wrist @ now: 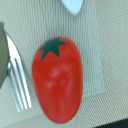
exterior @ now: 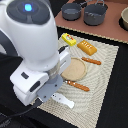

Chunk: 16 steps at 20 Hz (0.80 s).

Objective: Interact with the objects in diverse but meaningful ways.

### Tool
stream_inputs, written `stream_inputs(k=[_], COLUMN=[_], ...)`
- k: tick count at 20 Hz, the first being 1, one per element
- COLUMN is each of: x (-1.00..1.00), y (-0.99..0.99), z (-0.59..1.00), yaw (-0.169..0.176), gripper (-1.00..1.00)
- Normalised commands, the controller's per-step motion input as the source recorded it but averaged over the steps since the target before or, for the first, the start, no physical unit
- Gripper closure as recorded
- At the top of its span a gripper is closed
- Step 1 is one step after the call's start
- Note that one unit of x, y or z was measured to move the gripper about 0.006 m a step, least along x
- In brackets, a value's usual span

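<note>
Hand visible, fingers hidden; tomato [wrist: 57,79] visible only wrist view.

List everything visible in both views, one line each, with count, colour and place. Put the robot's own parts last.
Tomato toy: one, red with green star top, on the woven mat, filling the wrist view; hidden in the exterior view.
Fork: one, metal tines, beside the tomato toy.
White fish-like piece: one, white, near mat edge.
Yellow packet: one, yellow with red mark, far mat edge.
Orange ridged block: one, orange, on mat.
Plate: one, tan, mat centre.
Wooden-handled cutlery: two, brown handles, either side of plate.
Pots: two, grey, on brown surface behind.
Mat: one, beige woven.
Robot arm: one, white; gripper visible, fingertips hidden.
</note>
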Motion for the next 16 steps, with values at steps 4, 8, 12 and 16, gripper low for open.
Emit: stream_inputs(k=[4, 8, 12, 16], x=[0.87, 0.94, 0.84, 0.72], y=[-0.11, -0.11, -0.2, -0.24], z=[0.05, 0.0, -0.12, -0.13], yaw=[-0.002, 0.0, 0.057, 0.092], gripper=[-1.0, -1.0, -1.0, -1.0])
